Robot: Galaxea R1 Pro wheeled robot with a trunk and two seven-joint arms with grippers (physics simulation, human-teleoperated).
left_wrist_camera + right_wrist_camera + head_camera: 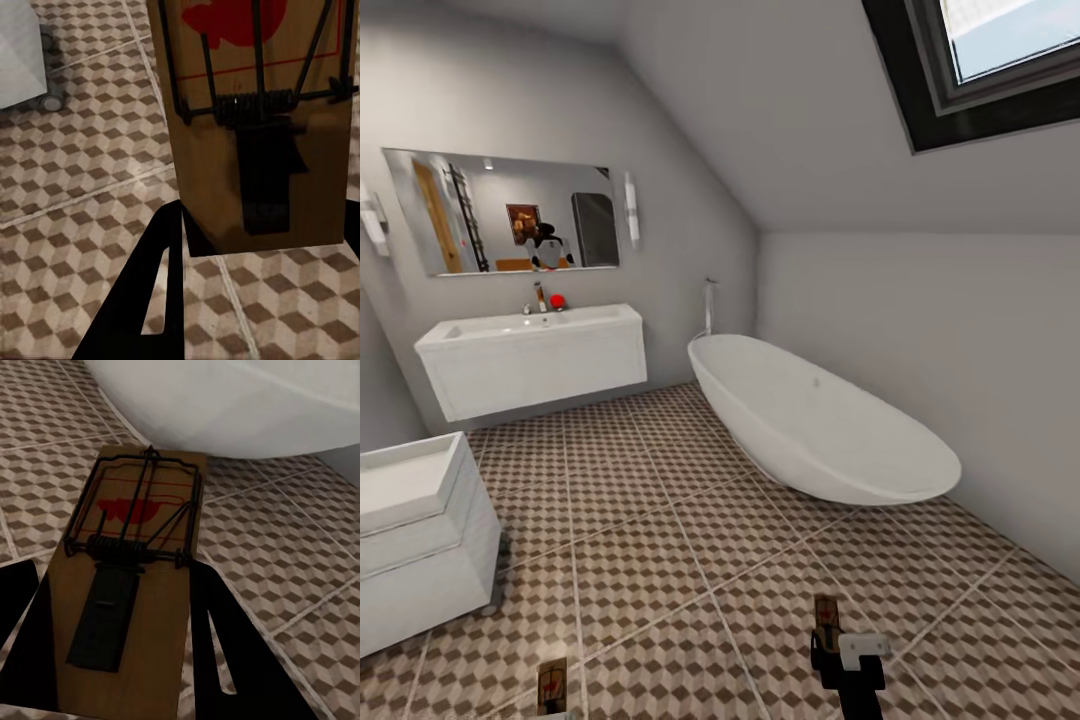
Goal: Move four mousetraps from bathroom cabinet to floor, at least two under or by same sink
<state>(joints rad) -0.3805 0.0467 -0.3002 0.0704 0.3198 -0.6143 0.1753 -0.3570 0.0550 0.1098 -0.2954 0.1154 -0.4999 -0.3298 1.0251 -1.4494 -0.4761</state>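
The right gripper point(847, 668) is clamped on a mousetrap point(131, 577), dark fingers on either side of the board; the left gripper point(225, 247) likewise holds a second mousetrap point(259, 127), seen low in the head view point(552, 685), though how firmly its fingers bite is hard to judge from so close. Both hang above the patterned bathroom floor point(660, 520); the sink point(530, 330) on its white vanity stands well apart across the room, with the bathtub point(820, 430) nearer the right arm. The risk: a release here would leave the traps far from the sink; a loose hold could let a board slip during the drive; a swing of the right arm could strike the tub.
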